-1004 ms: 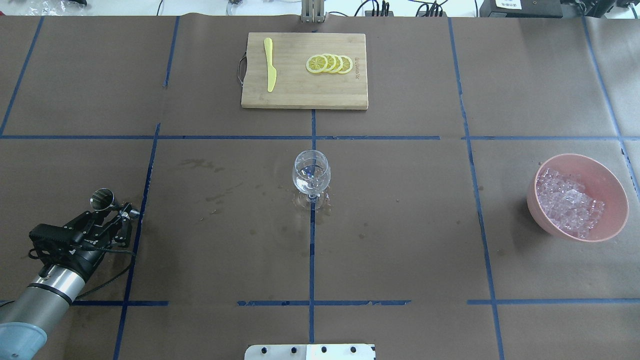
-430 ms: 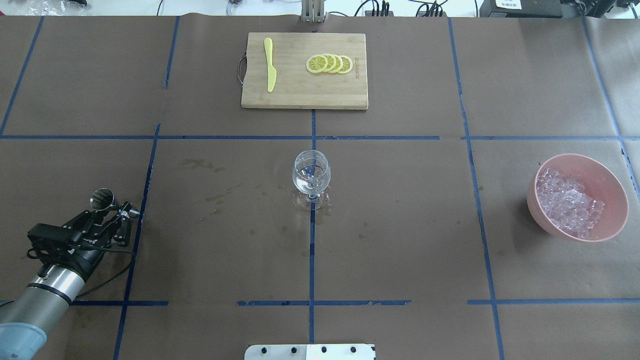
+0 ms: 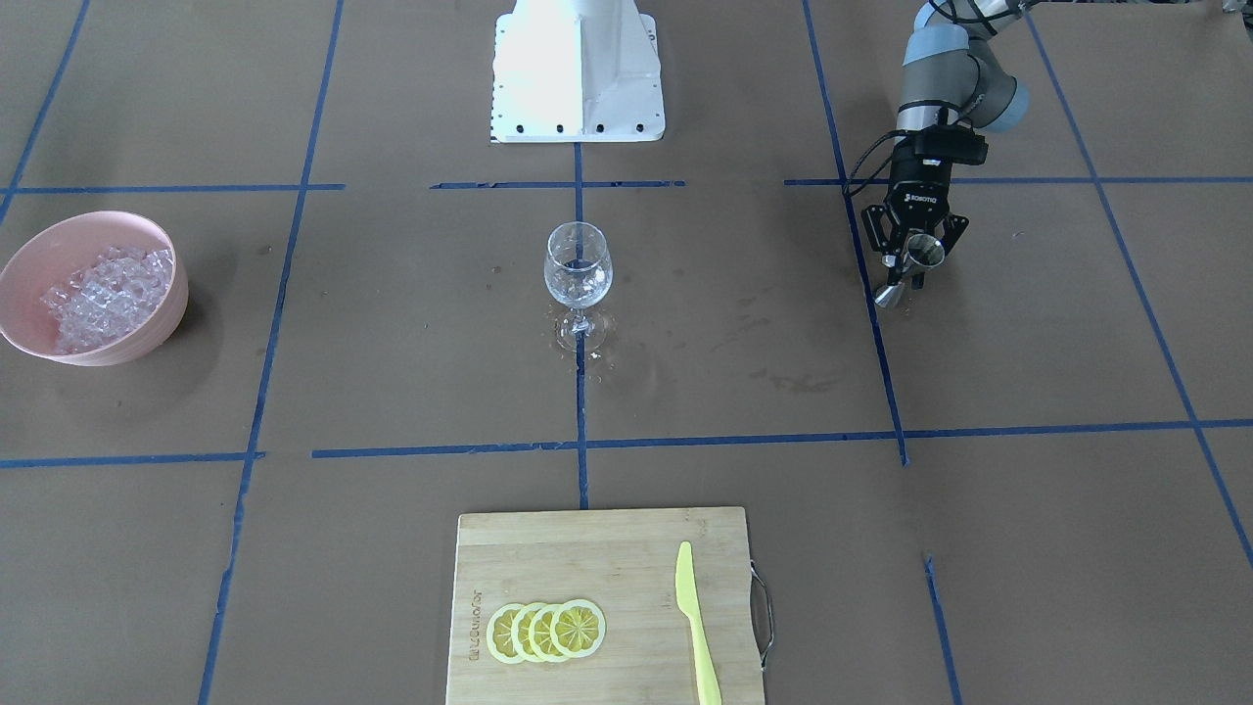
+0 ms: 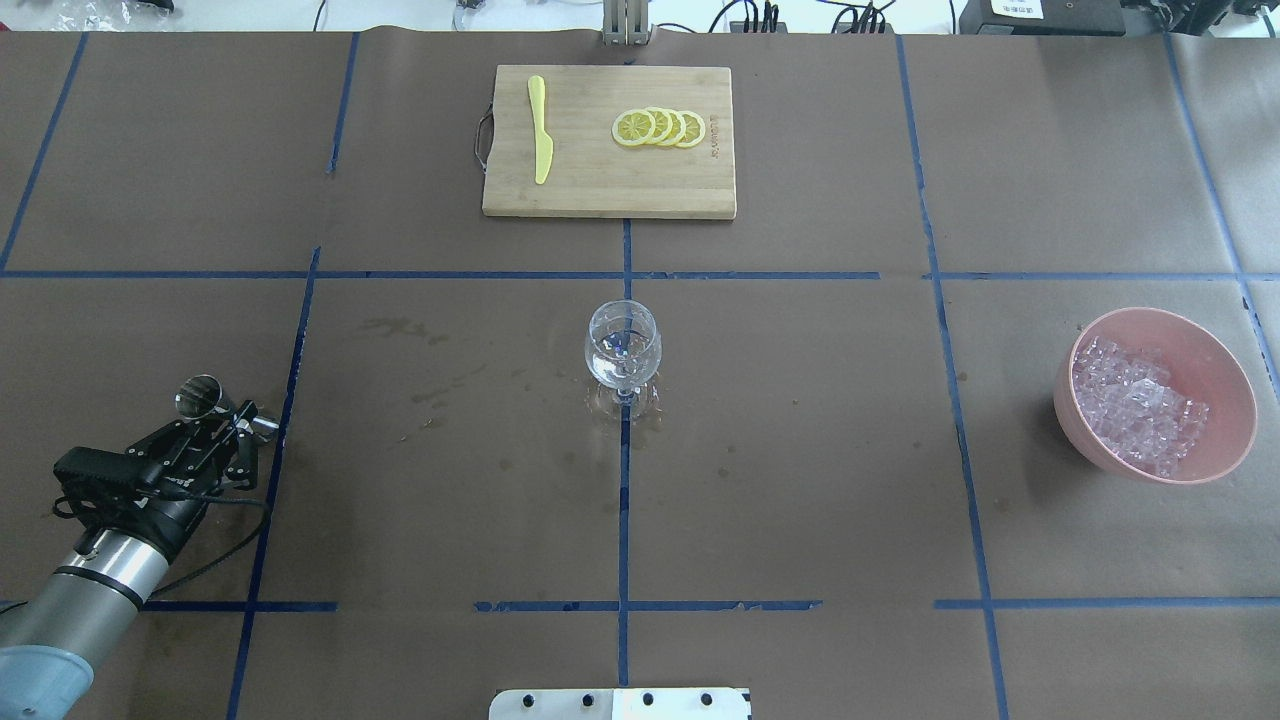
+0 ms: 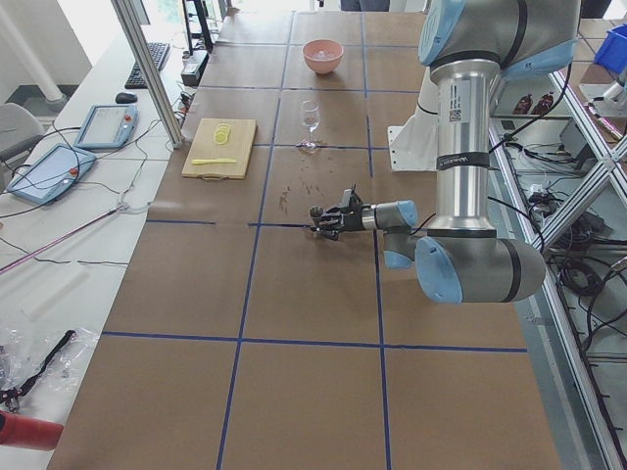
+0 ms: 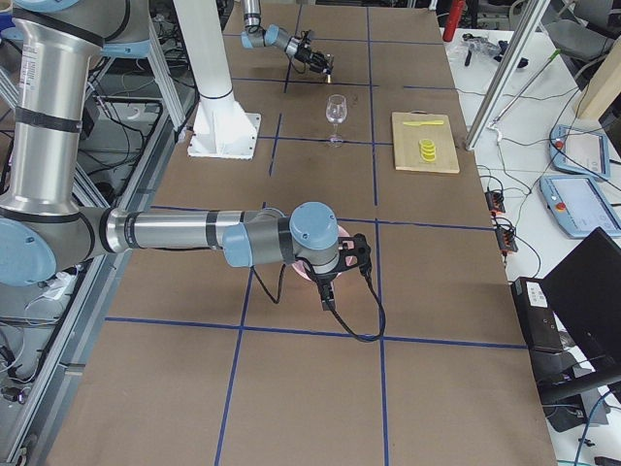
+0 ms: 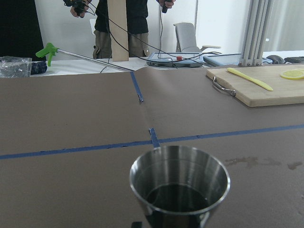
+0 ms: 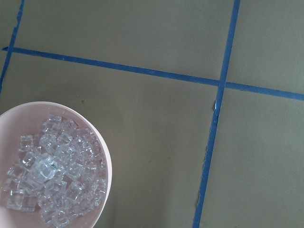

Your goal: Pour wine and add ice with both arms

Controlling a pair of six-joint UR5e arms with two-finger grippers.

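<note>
A: Right side?
B: Pink bowl [image 8: 107,161] lies below my right gripper [image 6: 351,260]; that one is open.
A: Left?
B: Wine glass [image 4: 622,350] stands well to the right of my left gripper [image 3: 910,266], which clamps an empty steel jigger [image 7: 179,187]. Ice [image 8: 52,175] fills the bowl.

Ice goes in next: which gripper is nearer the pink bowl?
Right. The right gripper hangs close by the pink bowl; the left gripper holds a jigger across the table.

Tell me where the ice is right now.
The ice lies heaped in the pink bowl at the overhead view's right edge, on the robot's right, well right of the wine glass.
</note>
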